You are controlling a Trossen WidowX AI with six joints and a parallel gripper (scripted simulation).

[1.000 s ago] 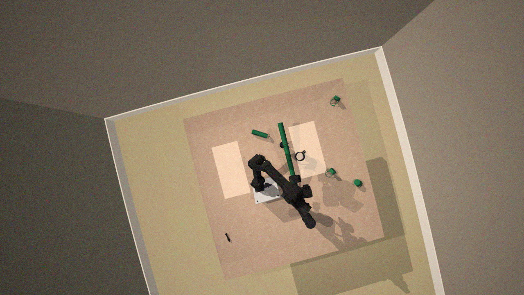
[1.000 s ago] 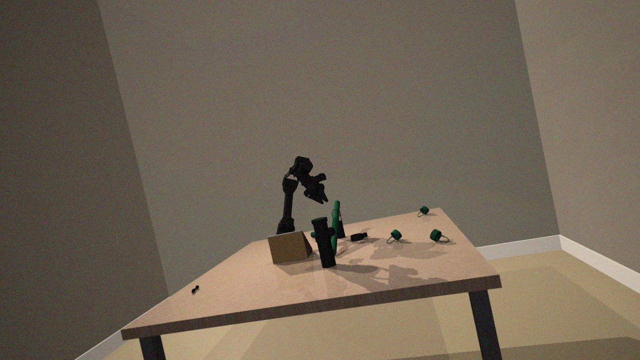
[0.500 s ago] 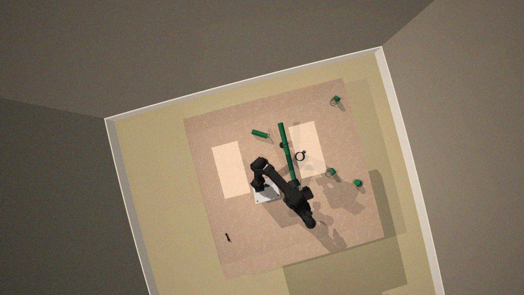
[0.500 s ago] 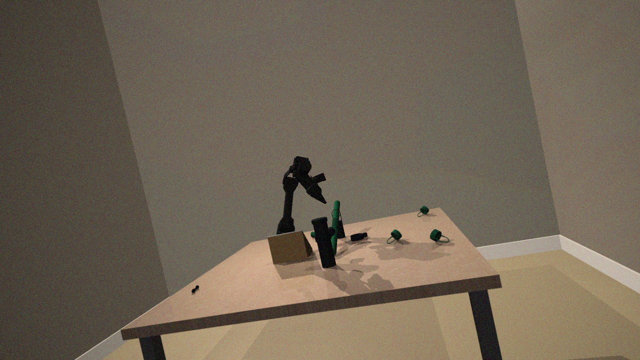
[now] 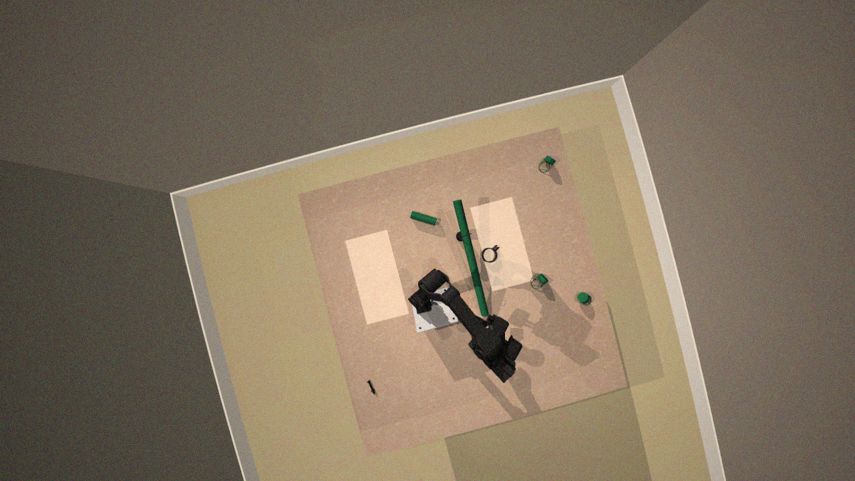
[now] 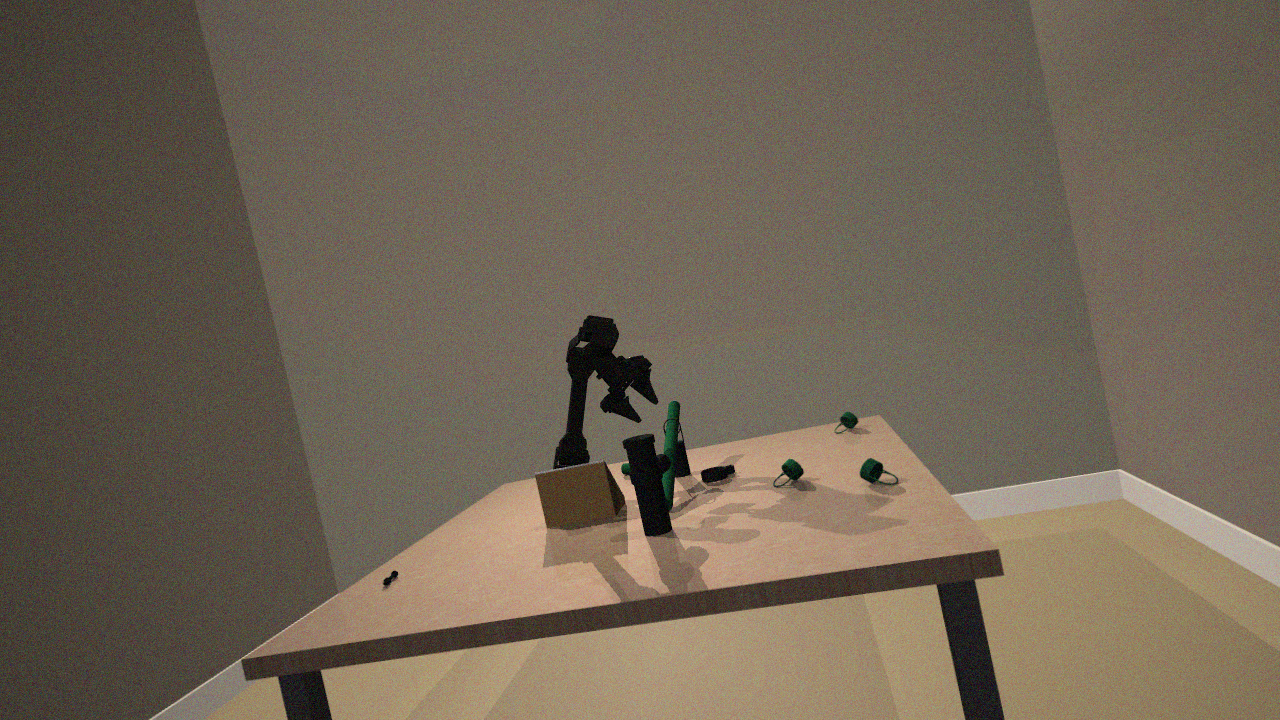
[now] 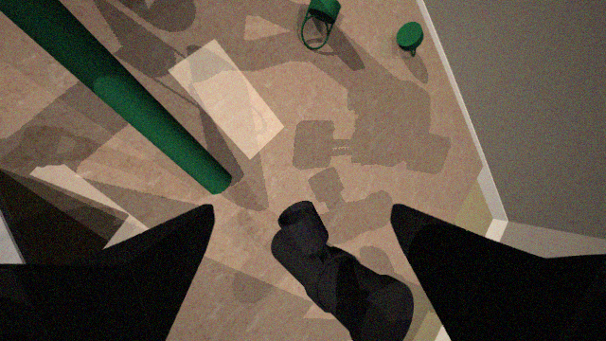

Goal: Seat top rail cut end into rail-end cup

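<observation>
The green rail (image 5: 471, 257) (image 6: 670, 447) (image 7: 156, 133) slopes through the wire loop of the small black post (image 5: 460, 236) (image 6: 682, 461). Its cut end sits low, outside the cup, with a gap between them in the wrist view. The black rail-end cup (image 6: 663, 462) (image 7: 303, 219) hangs high on the big black post (image 6: 652, 501) (image 7: 383, 303), facing the rail side. The arm hides most of that post in the top view. My gripper (image 6: 648, 411) (image 7: 304, 212) is open and empty, above the post and rail end, touching neither.
The arm base stands by a wedge block (image 6: 577, 497). A short green tube (image 5: 423, 218) lies left of the rail, a black band (image 5: 489, 254) (image 6: 717, 473) right of it. Green caps (image 5: 542, 279) (image 5: 584, 297) (image 5: 548, 160) lie further right. A small black bolt (image 5: 371, 387) (image 6: 390, 578) lies apart.
</observation>
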